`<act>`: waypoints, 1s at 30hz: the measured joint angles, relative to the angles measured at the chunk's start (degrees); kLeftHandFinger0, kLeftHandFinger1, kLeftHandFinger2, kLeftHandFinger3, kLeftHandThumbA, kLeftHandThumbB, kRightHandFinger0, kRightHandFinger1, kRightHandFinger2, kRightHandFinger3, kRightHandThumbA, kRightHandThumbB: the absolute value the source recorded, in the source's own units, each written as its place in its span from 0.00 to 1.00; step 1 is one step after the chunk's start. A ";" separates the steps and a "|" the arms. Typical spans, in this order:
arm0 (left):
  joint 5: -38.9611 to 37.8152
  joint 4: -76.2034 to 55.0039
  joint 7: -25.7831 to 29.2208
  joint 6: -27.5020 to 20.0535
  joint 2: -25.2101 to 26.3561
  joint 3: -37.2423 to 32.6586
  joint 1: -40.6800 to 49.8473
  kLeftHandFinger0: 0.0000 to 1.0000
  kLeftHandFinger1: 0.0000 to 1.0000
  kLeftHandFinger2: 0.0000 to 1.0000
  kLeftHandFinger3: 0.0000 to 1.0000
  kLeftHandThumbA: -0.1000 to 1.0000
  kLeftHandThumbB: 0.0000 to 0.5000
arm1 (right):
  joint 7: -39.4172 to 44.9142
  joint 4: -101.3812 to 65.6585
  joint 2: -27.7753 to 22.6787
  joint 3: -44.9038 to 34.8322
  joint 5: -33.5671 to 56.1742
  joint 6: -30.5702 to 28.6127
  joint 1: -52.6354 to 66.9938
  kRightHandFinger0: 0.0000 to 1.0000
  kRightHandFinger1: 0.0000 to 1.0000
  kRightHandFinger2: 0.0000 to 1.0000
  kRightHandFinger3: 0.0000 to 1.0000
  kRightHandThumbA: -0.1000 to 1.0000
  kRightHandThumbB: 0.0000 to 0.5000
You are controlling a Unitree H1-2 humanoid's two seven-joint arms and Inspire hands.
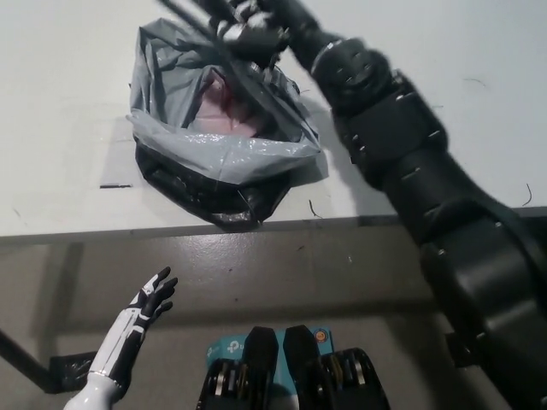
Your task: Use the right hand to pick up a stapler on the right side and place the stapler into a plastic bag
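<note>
Head view: the black right arm reaches in a long diagonal from the picture's lower right up to its top middle, and the right hand (254,27) hangs over the far side of the plastic bag's (224,147) open mouth. Its fingers (242,34) are curled shut around the stapler (201,24), which shows as thin dark bars, one sticking out past the hand toward the upper left. The stapler is blurred, and is held above the bag's opening and clear of the surface (60,94). The bag is grey and crumpled, with a darker black underside toward the near edge, and sits on the white surface just back from that edge; something pink (224,101) lies inside its mouth. A short black mark (114,185) lies on the surface to the bag's left. The white left hand (147,301) rests at the lower left, below the surface's edge, fingers spread and holding nothing.
</note>
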 measured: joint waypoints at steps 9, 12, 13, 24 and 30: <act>0.10 -1.18 -0.01 0.02 0.01 -0.01 0.08 1.00 1.00 1.00 1.00 1.00 0.59 | -3.02 6.21 1.24 10.97 -6.98 -1.30 0.00 0.00 0.20 0.35 0.05 0.39 0.53; 0.05 -1.25 -0.02 0.02 0.00 -0.02 0.08 1.00 1.00 1.00 1.00 1.00 0.59 | -4.02 7.13 1.20 13.35 -8.71 -1.76 0.00 0.23 0.47 0.61 0.45 0.45 0.59; 0.03 -1.27 -0.02 0.03 -0.01 -0.03 0.08 1.00 1.00 1.00 1.00 1.00 0.60 | -4.59 7.39 1.20 14.49 -9.66 -1.99 0.00 0.54 0.82 0.98 0.82 0.49 0.66; -0.08 -1.31 -0.25 0.05 0.00 -0.13 0.13 1.00 1.00 1.00 1.00 1.00 0.64 | -5.11 7.33 1.09 18.27 -13.33 -4.31 0.00 1.00 1.00 1.00 1.00 0.84 0.90; 0.02 -1.31 -0.37 0.06 0.01 -0.26 0.13 1.00 1.00 1.00 1.00 1.00 0.67 | -6.80 6.17 0.44 20.46 -15.73 -5.78 0.00 1.00 1.00 1.00 1.00 1.00 0.85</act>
